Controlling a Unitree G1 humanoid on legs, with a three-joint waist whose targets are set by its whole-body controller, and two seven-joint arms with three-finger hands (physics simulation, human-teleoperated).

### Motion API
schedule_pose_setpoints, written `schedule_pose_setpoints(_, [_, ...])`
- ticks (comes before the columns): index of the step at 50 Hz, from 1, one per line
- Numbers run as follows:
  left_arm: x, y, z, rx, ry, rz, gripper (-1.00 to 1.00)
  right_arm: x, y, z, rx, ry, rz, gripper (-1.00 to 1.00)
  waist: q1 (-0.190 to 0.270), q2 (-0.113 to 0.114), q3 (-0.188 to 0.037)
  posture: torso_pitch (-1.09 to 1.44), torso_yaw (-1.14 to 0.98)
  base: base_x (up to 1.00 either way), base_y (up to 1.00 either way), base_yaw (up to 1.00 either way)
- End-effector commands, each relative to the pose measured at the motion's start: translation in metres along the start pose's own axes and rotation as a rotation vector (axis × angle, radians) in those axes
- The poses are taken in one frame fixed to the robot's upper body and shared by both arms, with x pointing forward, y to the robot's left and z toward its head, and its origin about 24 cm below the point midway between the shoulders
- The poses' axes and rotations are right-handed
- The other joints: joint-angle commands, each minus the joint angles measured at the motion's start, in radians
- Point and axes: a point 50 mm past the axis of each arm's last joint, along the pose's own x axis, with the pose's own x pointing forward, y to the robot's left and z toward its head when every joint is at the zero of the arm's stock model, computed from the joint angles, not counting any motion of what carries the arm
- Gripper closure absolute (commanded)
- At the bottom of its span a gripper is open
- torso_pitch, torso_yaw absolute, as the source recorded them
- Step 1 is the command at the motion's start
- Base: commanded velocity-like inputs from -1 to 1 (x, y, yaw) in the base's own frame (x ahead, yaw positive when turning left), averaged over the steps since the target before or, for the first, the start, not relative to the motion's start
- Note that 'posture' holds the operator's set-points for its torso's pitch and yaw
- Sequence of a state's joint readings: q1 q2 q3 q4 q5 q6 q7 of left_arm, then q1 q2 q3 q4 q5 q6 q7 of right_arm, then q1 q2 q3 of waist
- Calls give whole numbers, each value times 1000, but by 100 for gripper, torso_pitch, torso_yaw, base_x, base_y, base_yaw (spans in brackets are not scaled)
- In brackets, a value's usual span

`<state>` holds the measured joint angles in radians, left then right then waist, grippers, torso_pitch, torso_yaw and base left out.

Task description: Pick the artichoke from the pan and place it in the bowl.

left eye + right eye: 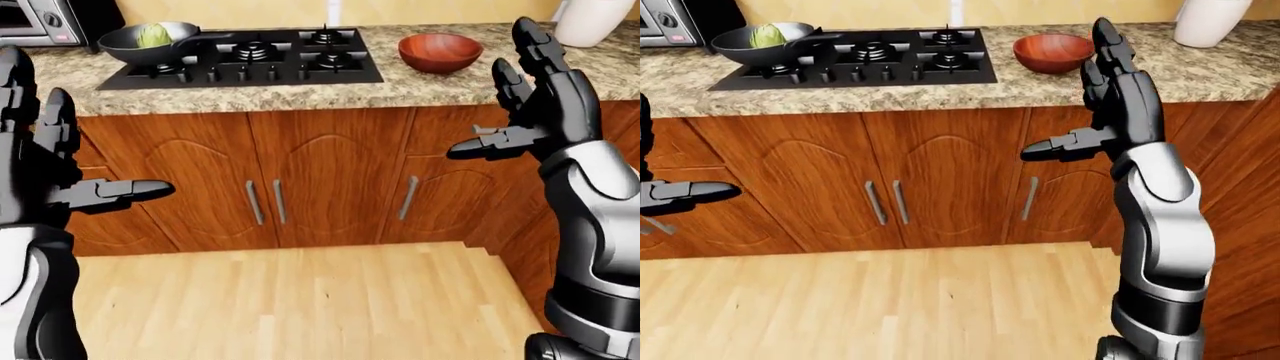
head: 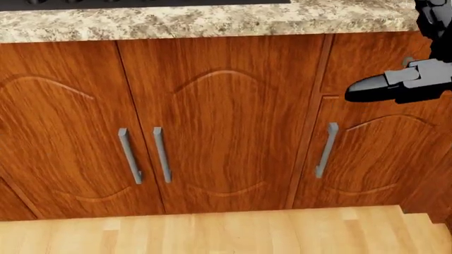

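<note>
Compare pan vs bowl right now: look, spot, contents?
The pan is dark with a handle and stands on the black stove at the left-eye view's upper left; the bowl is reddish-brown, has no handle, and stands on the granite counter right of the stove. The pan holds the green artichoke; the bowl looks empty. Both are upright, and neither open hand touches them.

Green artichoke (image 1: 154,34) sits inside dark pan (image 1: 135,46), top left of left-eye view on black stove; reddish-brown bowl (image 1: 439,52) upright, empty, on granite counter well right of pan
</note>
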<state>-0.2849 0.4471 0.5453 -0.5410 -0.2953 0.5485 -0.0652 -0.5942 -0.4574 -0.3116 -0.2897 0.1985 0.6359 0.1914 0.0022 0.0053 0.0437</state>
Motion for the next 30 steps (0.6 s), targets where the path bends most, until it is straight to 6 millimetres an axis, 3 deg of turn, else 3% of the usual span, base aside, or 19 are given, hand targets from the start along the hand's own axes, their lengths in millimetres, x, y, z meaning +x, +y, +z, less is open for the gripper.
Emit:
schedule_pose_setpoints(1, [1, 3, 20, 20, -90, 10, -100, 0, -5, 23, -24, -93, -12, -100, 0, 2, -21, 0, 0, 0, 0, 0])
schedule_pose_setpoints(8, [3, 14, 31, 33, -116, 42, -100, 1, -7, 40, -39, -125, -6, -100, -1, 5, -16, 0, 0, 0, 1, 0])
schedule_pose_setpoints(9, [3, 15, 32, 36, -119, 45, -100, 1, -7, 42, -39, -128, -4, -100, -3, 8, -35, 0, 0, 0, 5, 0])
schedule_pose_setpoints(12, [3, 18, 36, 40, -129, 54, -100, 0, -8, 44, -45, -133, -1, -100, -5, 13, -26, 0, 0, 0, 5, 0])
schedule_pose_setpoints(13, [3, 19, 38, 40, -132, 57, -100, 0, -8, 45, -46, -135, -1, -100, -4, 14, -7, 0, 0, 0, 5, 0])
schedule_pose_setpoints(14, [3, 20, 39, 40, -133, 61, -100, 0, -8, 46, -48, -137, 0, -100, -6, 16, -29, 0, 0, 0, 5, 0])
schedule_pose_setpoints(15, [3, 21, 39, 41, -134, 64, -100, 1, -9, 47, -50, -139, 0, -100, -5, 13, -11, 0, 0, 0, 5, 0])
schedule_pose_setpoints(16, [3, 21, 39, 41, -135, 65, -100, 1, -9, 48, -51, -140, -1, -100, -7, 17, -30, 0, 0, 0, 5, 0])
schedule_pose_setpoints(23, [4, 25, 42, 41, -140, 77, -100, 1, -10, 53, -50, -147, 4, -100, -11, 0, -18, 0, 0, 0, 11, 0])
schedule_pose_setpoints(28, [4, 27, 44, 41, -144, 80, -100, 1, -10, 56, -37, -148, 11, -100, -13, 25, -22, 0, 0, 0, 19, 0])
schedule_pose_setpoints(30, [4, 27, 44, 40, -145, 83, -100, 2, -10, 58, -38, -152, 12, -100, -14, 57, -21, 0, 0, 0, 24, 0])
